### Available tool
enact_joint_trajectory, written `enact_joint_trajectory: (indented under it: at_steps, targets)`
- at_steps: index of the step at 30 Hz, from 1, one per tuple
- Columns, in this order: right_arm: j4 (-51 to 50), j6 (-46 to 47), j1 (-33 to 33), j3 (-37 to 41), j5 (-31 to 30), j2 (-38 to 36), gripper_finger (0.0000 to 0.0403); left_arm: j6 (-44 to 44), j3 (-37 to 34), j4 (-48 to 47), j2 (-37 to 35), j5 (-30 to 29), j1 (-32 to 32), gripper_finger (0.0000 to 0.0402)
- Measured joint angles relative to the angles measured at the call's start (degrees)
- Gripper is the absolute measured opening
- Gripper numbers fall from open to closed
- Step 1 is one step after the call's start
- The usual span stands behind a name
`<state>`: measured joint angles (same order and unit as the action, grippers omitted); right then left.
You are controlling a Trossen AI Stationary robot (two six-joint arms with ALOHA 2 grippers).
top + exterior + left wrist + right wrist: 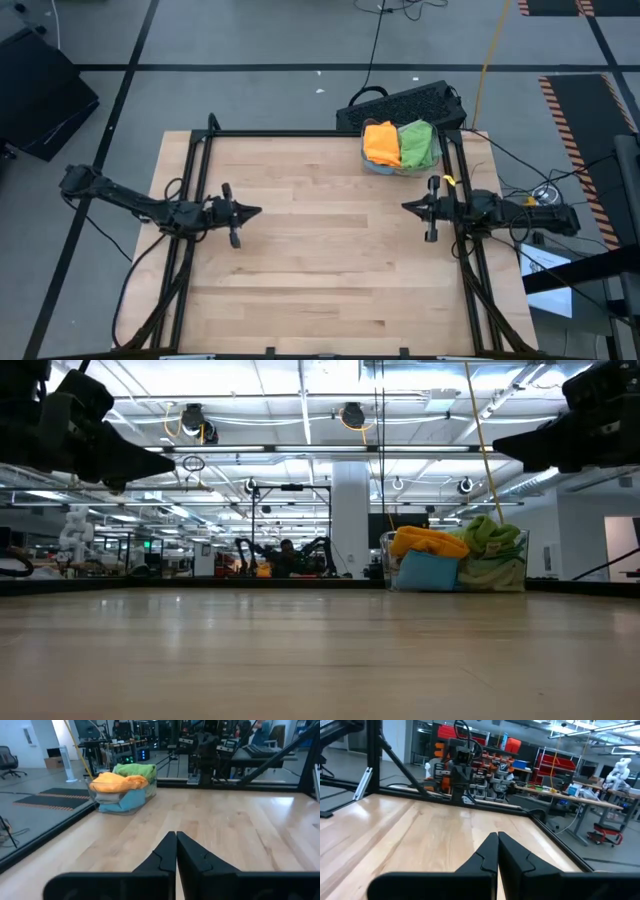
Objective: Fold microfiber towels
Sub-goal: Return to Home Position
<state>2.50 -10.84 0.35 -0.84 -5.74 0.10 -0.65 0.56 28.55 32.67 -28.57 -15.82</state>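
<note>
**Grippers pinched together and empty, towels piled in the bin**

The left gripper [256,211] sits at the centre left of the high view. It is above the bare table [320,270] and points toward the frame's right. In its wrist view the two fingers [165,852] meet along their whole length, with nothing between them. The right gripper [407,207] mirrors it at the centre right, pointing toward the frame's left, and its fingers [485,852] are likewise pressed together on nothing. The two tips face each other, well apart. In the low view both arms hang in the upper corners, clear of the wood.

The towels fill a clear bin [117,810] in the upper right of the high view, at the table's far edge, just above the right gripper in the frame. An orange towel [381,143] and a green towel [418,143] lie on top, side by side and touching, orange on the left. Each is a folded bundle whose longer side runs roughly top to bottom of the frame, so the pair together spans the bin left to right. The green one bulges higher and looks more rumpled. In the low view a blue towel [428,571] shows beneath the orange one.
</note>
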Motion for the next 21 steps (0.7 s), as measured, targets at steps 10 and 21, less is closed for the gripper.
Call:
enact_joint_trajectory:
  at_steps: [10, 21]
  targets:
    - [-0.34, -2.13, 1.24, 0.0, -0.15, 0.22, 0.0, 3.39, 0.02, -9.37, -10.98, 1.31, 0.6, 0.0012]
    - [-0.37, -0.76, 1.22, 0.0, -0.17, 0.22, 0.0, 4.9, 0.04, -19.68, -23.21, 9.53, 5.29, 0.0009]
